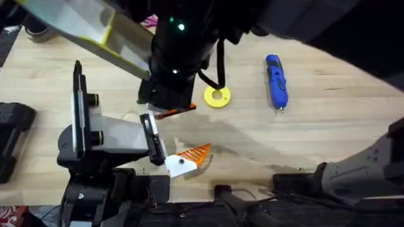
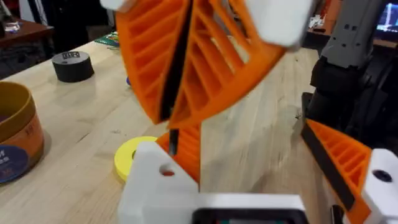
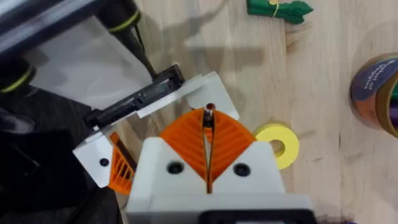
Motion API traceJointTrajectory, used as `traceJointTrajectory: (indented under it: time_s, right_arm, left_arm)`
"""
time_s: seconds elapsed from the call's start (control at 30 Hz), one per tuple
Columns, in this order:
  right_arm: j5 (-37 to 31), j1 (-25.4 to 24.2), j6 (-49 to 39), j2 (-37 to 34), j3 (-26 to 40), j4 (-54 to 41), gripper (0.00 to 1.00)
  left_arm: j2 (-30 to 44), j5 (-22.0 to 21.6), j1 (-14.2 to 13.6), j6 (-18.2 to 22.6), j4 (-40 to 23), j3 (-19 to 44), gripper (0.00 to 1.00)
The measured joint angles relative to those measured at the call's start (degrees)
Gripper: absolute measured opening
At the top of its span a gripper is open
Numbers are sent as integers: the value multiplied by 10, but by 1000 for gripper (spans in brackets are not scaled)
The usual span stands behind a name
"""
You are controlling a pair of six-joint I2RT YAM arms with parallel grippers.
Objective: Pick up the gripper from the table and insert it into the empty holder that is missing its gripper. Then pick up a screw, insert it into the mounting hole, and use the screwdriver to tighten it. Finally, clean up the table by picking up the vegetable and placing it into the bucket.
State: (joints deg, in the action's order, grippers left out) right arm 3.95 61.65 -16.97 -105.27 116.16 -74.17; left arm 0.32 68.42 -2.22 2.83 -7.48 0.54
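the screw step is looking in hand: the right gripper (image 3: 208, 134), pads pressed together, is pinching a small dark screw (image 3: 209, 112) just above the white holder (image 3: 186, 93). next it is needing the tip lined up with the mounting hole. the left gripper (image 2: 177, 93) is open. one blue screwdriver (image 1: 276, 81), one green vegetable (image 3: 278, 9), one orange bucket (image 2: 15, 134) and one yellow disc (image 1: 216, 96) are lying on the table.

Wooden table (image 1: 328, 135): screwdriver (image 1: 276, 80), yellow disc (image 1: 217, 96).
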Motion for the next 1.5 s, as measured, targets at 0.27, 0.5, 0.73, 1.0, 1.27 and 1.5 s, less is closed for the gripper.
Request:
traceJointTrajectory:
  time_s: [0.27, 0.5, 0.73, 1.0, 1.27, 1.5]
  right_arm:
    - [0, -5, 0, 0, -8, 0, 5]
    - [0, -8, 0, 0, -13, 6, 5]
    - [0, -8, 0, 0, -16, 7, 5]
    - [0, -8, 0, 0, -17, 7, 5]
    - [0, -8, 0, 0, -19, 14, 5]
    - [0, -8, 0, 0, -24, 15, 5]
  left_arm:
    - [0, 0, 0, 0, 0, 0, 985]
    - [0, 0, 0, 0, 0, 0, 986]
    - [0, 0, 0, 0, 0, 0, 986]
    - [0, 0, 0, 0, 0, 0, 986]
    - [0, 0, 0, 0, 0, 0, 985]
    - [0, 0, 0, 0, 0, 0, 985]
